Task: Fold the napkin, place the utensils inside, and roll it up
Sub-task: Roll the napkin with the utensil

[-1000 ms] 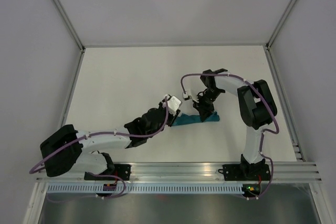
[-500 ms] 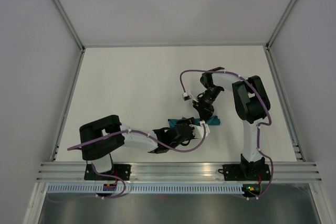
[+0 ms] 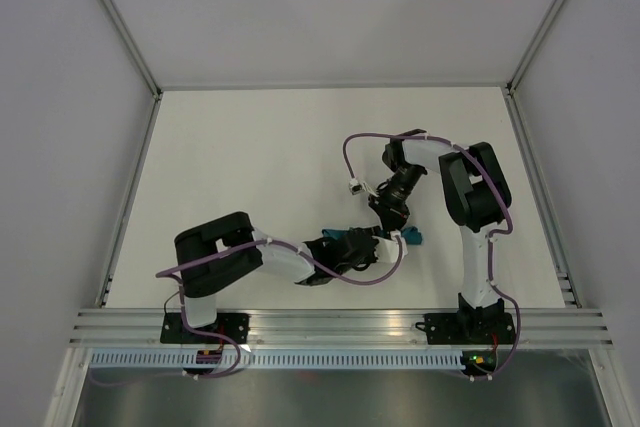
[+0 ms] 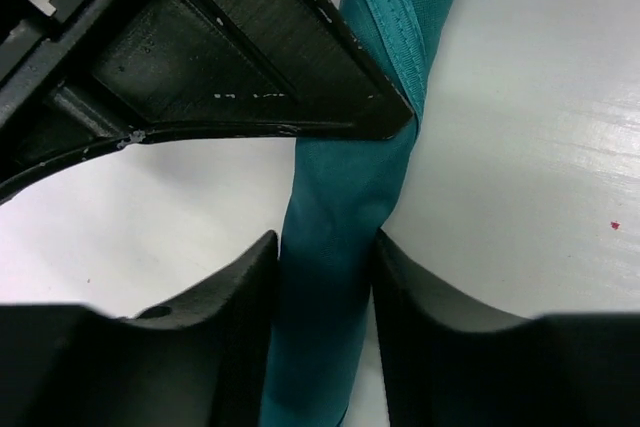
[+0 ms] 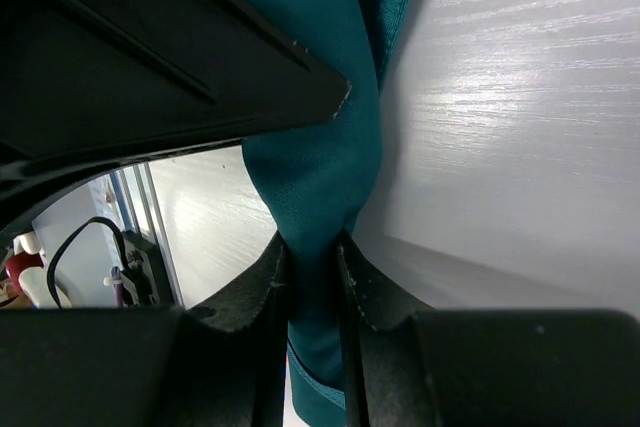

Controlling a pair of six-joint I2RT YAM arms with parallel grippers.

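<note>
At the near edge, a ribbed aluminium rail [image 3: 340,319] carries both arm bases. On the white table [image 3: 250,147] the napkin [image 4: 340,187] lies as a thin teal roll, slightly shiny, with a stitched hem. The left gripper [image 4: 325,272] clasps it on both sides, and the right gripper [image 5: 312,257] pinches it tightly. Plain pale walls [image 3: 60,97] stand behind.

Left arm [image 3: 270,259] lies low, elbow folded back, forearm stretched rightwards across the table. Left gripper [image 4: 325,272] has a finger pressed on either side of the napkin [image 4: 345,177]. Right arm [image 3: 478,237] stands tall, forearm reaching left, wrist bent down towards the near edge. Right gripper [image 5: 312,262] pinches the napkin tight, fingers nearly meeting. Both grippers sit just beside each other.
</note>
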